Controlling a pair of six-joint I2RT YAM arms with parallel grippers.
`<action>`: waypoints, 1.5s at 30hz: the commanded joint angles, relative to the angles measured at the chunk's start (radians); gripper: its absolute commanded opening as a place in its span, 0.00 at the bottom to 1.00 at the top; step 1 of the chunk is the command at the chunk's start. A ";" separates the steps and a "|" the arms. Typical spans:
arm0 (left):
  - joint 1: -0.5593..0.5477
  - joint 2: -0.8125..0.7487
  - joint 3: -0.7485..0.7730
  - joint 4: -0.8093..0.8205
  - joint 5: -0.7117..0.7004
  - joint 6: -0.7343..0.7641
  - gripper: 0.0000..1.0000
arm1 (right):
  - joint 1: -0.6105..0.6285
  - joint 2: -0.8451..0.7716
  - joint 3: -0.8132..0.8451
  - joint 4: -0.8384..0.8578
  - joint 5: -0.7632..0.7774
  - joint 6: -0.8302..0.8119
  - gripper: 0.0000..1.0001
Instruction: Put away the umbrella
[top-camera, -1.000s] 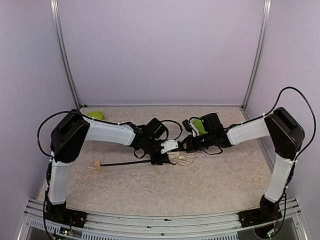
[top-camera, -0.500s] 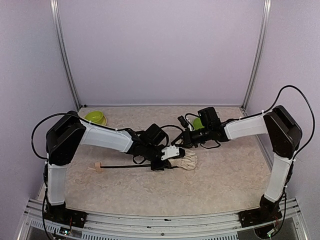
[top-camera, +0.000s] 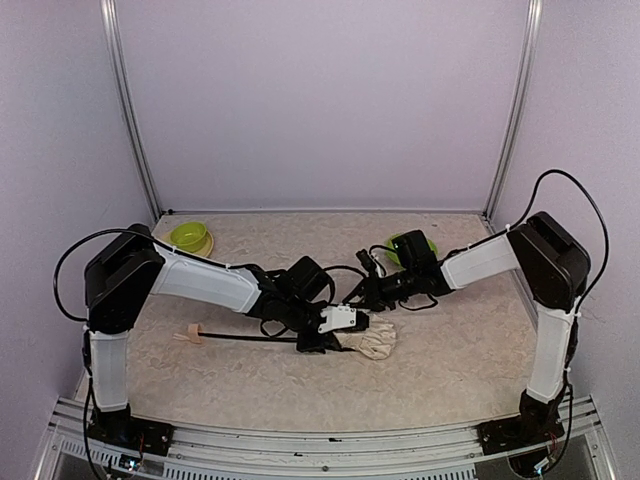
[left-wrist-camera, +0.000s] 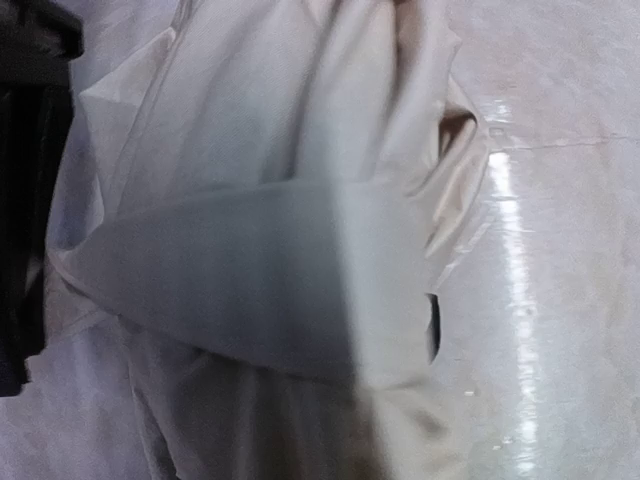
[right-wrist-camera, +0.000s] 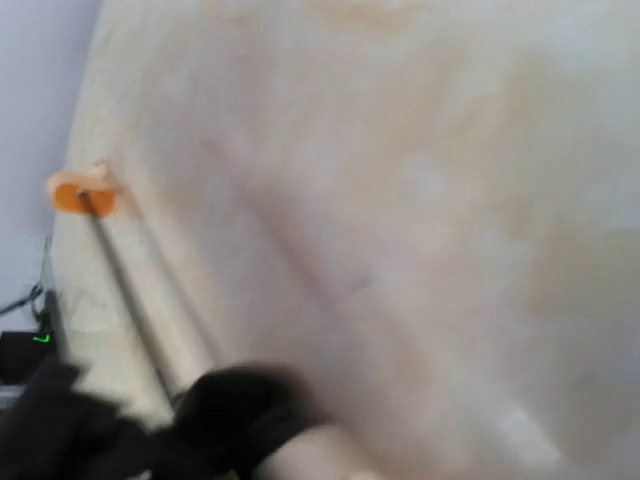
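Going left to right: a green bowl (top-camera: 188, 237) is sitting far left, out of play. The umbrella (top-camera: 375, 344) is lying flat on the table (top-camera: 460, 350), near-centre, with its knob handle (top-camera: 196, 332) pointing left, the shaft (top-camera: 250, 337) running right along the surface and the canopy (left-wrist-camera: 260, 250) lying in a loose cream heap at the right end. The left gripper (top-camera: 335, 325) is sitting right where shaft meets fabric. I'm not able to tell whether it is clamped on anything, since its wrist view is showing only folds of cloth. The right gripper (top-camera: 362, 297) is hovering just beyond, on the far side of the canopy and very near the left one. Its view is smeared and I can't tell whether its jaws are parted. A second green bowl (top-camera: 408, 246) is sitting just behind the right wrist.

I'm flagging these risks:
- The two grippers are working so close that they could bump or snag each other's cables.
- The thin fabric may be slipping out of any pinch, letting the heap splay wider.
- Dragging the cloth may be swinging the long shaft and skidding the handle toward the left edge.
- The right wrist, backing off, could be knocking the bowl behind it.
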 joint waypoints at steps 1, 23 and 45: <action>-0.048 -0.019 -0.054 -0.132 0.255 0.038 0.00 | -0.043 0.050 -0.049 0.161 0.123 -0.020 0.27; 0.085 -0.042 0.014 -0.270 0.532 -0.047 0.00 | -0.117 -0.325 -0.142 -0.350 0.089 -0.637 0.41; 0.155 -0.243 0.091 -0.279 0.751 -0.203 0.00 | -0.030 -0.463 -0.404 0.116 -0.142 -0.733 0.51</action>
